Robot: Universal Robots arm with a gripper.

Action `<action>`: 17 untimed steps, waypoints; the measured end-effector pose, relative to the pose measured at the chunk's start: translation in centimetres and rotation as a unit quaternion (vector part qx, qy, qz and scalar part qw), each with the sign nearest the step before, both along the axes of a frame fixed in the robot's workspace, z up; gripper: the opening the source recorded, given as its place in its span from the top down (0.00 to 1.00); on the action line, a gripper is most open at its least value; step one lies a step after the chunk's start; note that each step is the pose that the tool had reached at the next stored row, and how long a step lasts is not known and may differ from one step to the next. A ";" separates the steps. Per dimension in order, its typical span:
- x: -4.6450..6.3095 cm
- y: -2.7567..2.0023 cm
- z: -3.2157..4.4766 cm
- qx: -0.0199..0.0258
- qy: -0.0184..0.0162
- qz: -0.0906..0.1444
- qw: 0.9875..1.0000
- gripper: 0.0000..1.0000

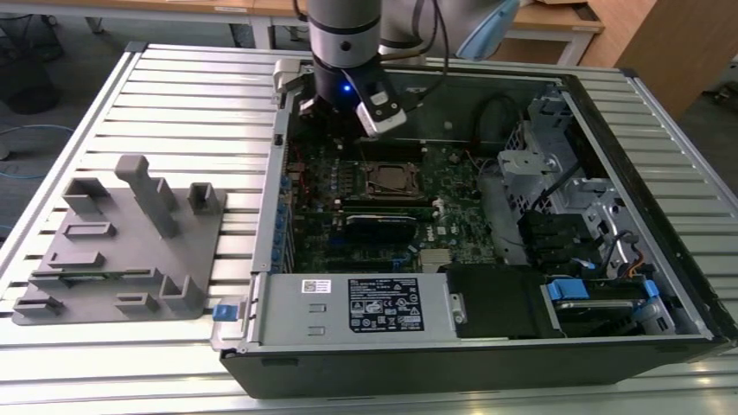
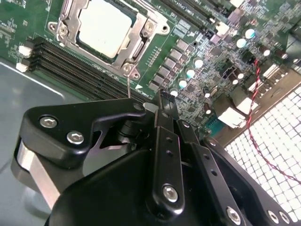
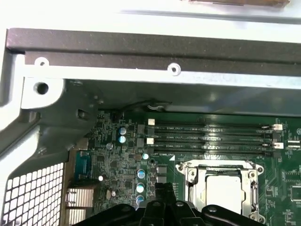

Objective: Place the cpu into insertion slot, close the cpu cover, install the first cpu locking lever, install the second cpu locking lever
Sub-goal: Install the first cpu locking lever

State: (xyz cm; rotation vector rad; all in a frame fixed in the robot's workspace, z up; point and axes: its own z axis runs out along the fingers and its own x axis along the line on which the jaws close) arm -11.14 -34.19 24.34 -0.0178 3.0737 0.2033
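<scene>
The cpu (image 2: 102, 26) lies in the insertion slot (image 1: 392, 180), its pale metal top showing through the cut-out of the cpu cover (image 2: 141, 40), which lies flat over it. In the first wrist view the cpu (image 3: 225, 189) and the cpu cover (image 3: 194, 175) sit just beyond my fingertips. A thin wire locking lever (image 2: 128, 84) rises from the socket's corner towards my black fingers (image 2: 165, 122). My gripper (image 2: 164, 102) is shut with nothing in it and hangs over the board just behind the socket (image 1: 334, 121). Whether it touches the lever I cannot tell.
The open computer case (image 1: 645, 130) lies on a slatted metal table. Memory slots (image 3: 211, 134) run beside the socket, with the case wall (image 3: 141, 52) close behind. A black graphics card (image 1: 381, 226) sits in front of the socket. A grey fixture (image 1: 127, 242) stands at the exterior view's left.
</scene>
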 end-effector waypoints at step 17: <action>-0.5 1.00 -0.11 0.008 -0.002 -0.001 1.000 0.89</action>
